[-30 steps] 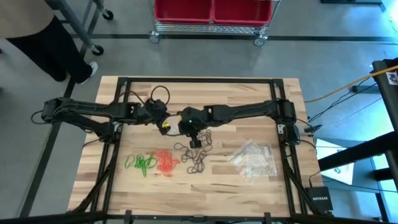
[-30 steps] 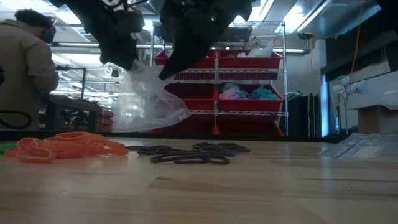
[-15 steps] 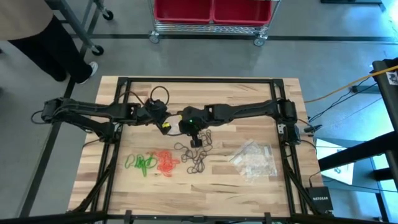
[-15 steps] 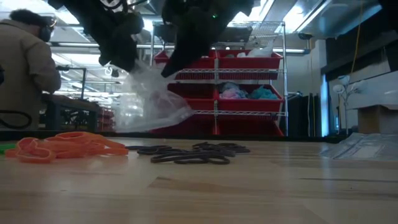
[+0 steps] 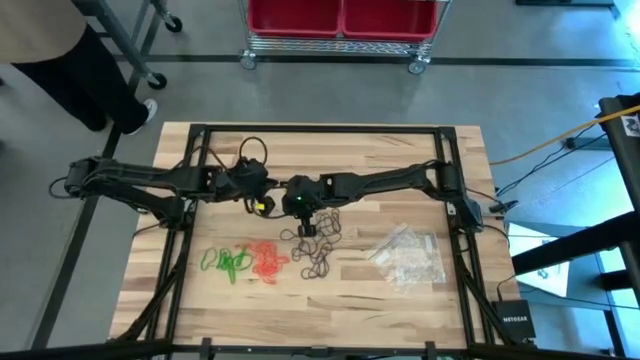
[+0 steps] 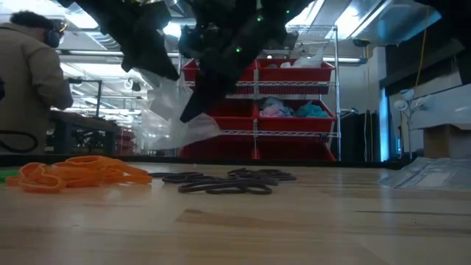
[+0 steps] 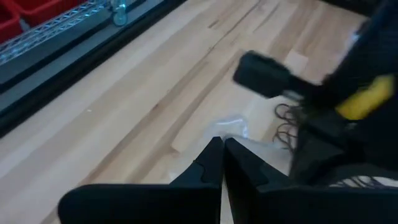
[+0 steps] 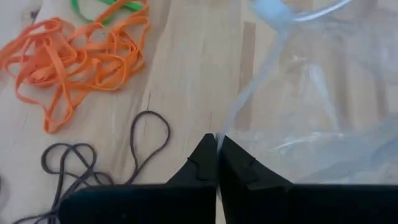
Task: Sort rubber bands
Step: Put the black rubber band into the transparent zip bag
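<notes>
Both hands, left hand (image 7: 221, 149) and right hand (image 8: 216, 144), pinch a clear plastic bag (image 6: 173, 110) above mid-desk; spreading its mouth wide should ease loading black rubber bands (image 5: 318, 250).

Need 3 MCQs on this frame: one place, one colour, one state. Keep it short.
1. Where is the orange pile?
A. between green and black bands
B. on the bag stack
C. off the table

2. What colour are the bands nearest below the grippers?
A. green
B. black
C. orange

3. What is the clear bag's state?
A. flat on the table
B. held up by both grippers
C. lying on the orange pile

Answers:
1 A: green bands lie on one side of it, black on the other.
2 B: dark loops spread there.
3 B: left gripper and right gripper are shut on its film, above the wood.
</notes>
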Controlling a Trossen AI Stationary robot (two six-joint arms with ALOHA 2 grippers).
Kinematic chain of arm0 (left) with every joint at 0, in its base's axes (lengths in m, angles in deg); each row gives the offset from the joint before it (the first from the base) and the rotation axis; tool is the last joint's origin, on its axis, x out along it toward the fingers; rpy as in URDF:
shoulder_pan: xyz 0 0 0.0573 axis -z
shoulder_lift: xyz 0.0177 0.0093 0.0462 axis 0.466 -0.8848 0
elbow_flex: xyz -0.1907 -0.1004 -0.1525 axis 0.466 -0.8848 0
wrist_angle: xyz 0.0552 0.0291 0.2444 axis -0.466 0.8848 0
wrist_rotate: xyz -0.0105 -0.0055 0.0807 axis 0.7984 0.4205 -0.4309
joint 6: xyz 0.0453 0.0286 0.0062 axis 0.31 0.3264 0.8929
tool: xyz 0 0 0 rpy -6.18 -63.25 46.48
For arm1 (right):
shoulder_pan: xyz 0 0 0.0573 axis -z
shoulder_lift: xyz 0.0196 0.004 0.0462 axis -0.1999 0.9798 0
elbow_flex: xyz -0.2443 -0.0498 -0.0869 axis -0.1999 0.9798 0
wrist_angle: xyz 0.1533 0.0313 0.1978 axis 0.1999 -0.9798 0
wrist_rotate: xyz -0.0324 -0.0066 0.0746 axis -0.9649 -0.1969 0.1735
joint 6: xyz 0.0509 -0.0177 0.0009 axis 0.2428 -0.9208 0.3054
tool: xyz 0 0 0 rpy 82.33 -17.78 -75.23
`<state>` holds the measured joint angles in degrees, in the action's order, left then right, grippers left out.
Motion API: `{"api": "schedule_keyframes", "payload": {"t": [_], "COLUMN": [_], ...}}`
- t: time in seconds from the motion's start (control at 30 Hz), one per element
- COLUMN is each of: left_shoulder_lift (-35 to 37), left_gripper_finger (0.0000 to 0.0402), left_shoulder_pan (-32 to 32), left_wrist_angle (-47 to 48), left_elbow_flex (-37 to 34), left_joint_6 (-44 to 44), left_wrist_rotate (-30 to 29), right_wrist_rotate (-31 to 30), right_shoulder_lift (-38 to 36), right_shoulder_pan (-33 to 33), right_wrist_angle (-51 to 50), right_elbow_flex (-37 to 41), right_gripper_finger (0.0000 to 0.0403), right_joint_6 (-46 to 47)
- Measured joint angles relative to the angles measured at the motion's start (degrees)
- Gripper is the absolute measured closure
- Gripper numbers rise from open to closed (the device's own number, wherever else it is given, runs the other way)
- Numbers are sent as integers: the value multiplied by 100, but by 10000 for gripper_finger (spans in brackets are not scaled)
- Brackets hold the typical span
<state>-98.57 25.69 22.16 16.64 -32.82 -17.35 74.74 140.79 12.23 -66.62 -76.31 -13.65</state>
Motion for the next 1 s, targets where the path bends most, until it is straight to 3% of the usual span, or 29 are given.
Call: {"api": "schedule_keyframes", "payload": {"t": [0.27, 0.57, 0.73, 1.0], "left_shoulder_lift": [-149, 202, -27, -200], "left_gripper_finger": [401, 401, 401, 401], "left_shoulder_pan": [-14, -39, -35, -21], "left_wrist_angle": [71, 202, 709, 575], "left_elbow_flex": [-346, 16, 8, 8], "left_joint_6": [-341, 116, 22, 89], "left_wrist_rotate": [-65, -57, -376, -536], "right_wrist_rotate": [-80, -81, -25, 27], "right_shoulder_lift": [-431, -92, -81, -3], "right_shoulder_pan": [1, 10, 8, 12], "right_wrist_angle": [139, 249, 184, 359], "right_elbow_flex": [-152, 124, 132, 128], "right_gripper_finger": [403, 403, 403, 403], "right_joint_6": [-25, 17, 73, 161]}}
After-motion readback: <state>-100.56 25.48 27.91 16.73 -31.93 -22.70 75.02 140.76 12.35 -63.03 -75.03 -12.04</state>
